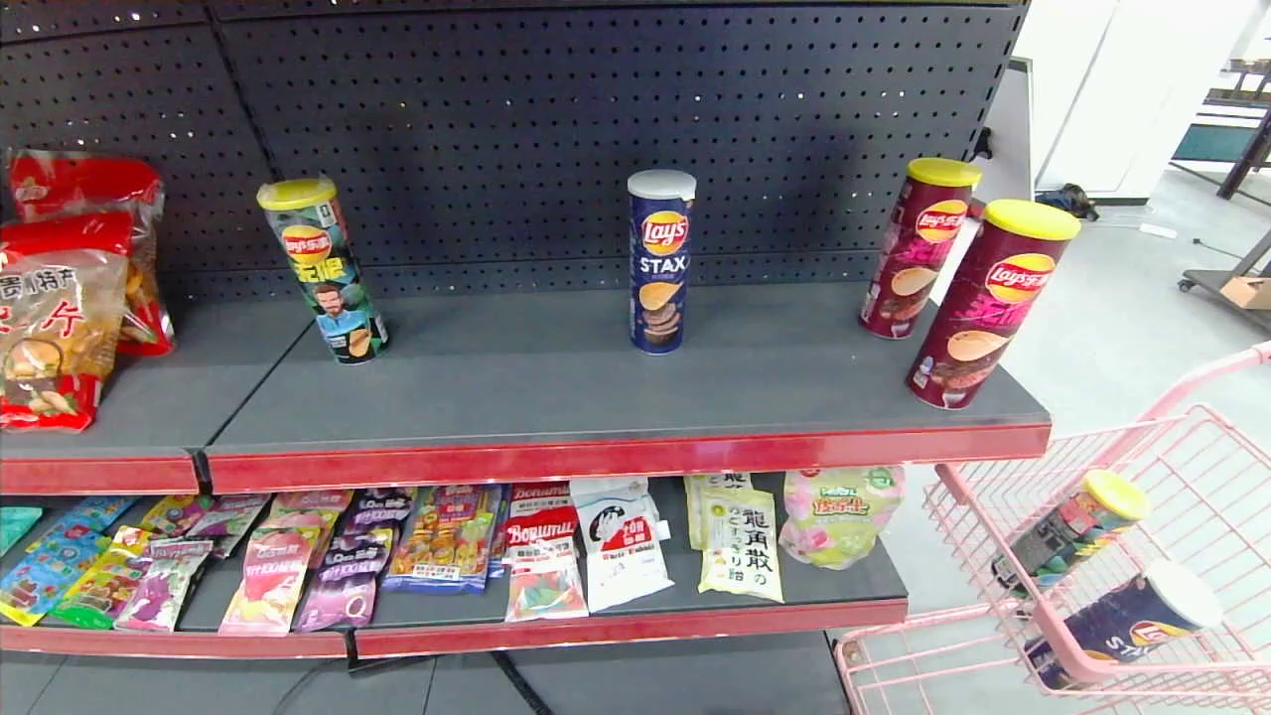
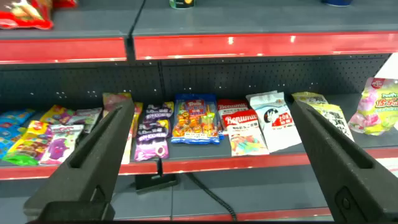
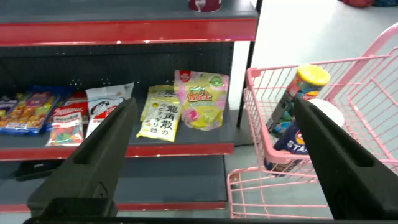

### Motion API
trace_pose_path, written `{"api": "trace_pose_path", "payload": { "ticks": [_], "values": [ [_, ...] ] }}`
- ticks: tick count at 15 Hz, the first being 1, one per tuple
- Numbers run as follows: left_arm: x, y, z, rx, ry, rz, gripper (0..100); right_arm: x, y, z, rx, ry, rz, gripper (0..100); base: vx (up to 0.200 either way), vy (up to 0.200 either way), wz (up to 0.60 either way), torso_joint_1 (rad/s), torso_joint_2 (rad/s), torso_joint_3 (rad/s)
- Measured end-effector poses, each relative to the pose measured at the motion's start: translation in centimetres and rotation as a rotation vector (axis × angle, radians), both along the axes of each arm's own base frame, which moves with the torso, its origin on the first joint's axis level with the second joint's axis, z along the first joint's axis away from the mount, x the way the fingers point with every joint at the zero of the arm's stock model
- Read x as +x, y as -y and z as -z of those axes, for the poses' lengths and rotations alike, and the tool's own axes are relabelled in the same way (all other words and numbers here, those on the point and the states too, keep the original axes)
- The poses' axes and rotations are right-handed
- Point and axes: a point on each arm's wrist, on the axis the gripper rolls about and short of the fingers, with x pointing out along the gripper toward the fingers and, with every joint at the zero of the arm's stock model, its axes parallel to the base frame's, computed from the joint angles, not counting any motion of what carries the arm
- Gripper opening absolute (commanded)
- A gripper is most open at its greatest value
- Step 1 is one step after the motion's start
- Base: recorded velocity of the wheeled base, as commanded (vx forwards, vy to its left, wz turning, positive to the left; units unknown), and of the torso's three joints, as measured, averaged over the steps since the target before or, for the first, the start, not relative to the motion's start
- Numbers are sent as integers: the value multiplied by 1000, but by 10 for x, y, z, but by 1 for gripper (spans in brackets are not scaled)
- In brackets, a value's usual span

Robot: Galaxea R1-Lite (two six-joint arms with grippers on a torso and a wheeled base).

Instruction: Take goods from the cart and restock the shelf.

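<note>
A pink cart [image 1: 1206, 377] stands to the right of the shelf. In it lie a yellow-lidded chip can [image 1: 1072, 531] and a blue white-lidded can [image 1: 1122, 621]. On the upper shelf board [image 1: 556, 397] stand a teal can [image 1: 323, 270], a blue can [image 1: 660, 260] and two maroon cans [image 1: 918, 248] [image 1: 988, 303]. My right gripper [image 3: 211, 165] is open and holds nothing, low before the shelf's right end, with the cart [image 3: 258, 112] and its yellow-lidded can [image 3: 298, 93] beyond it. My left gripper [image 2: 211, 168] is open with nothing in it, facing the lower shelf.
Red snack bags [image 1: 60, 298] stand at the upper shelf's left end. Several flat snack packets [image 1: 447, 546] lie in a row on the lower shelf [image 2: 186, 165]. Wide gaps separate the teal can, the blue can and the maroon pair on the upper board. Open floor lies behind the cart.
</note>
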Motion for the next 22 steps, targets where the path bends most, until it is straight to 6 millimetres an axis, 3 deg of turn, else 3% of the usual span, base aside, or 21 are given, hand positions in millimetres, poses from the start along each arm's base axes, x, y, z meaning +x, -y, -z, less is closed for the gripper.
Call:
{"api": "trace_pose_path", "payload": {
  "ticks": [8, 10, 22],
  "values": [
    [0, 0, 0, 0, 0, -1, 100, 0, 0, 0, 0, 0, 0, 100, 0, -200, 0, 5, 2, 3],
    [0, 0, 0, 0, 0, -1, 100, 0, 0, 0, 0, 0, 0, 100, 0, 0, 0, 0, 0, 0],
    [0, 0, 0, 0, 0, -1, 100, 0, 0, 0, 1, -1, 1, 100, 0, 0, -550, 4, 3, 0]
  ]
}}
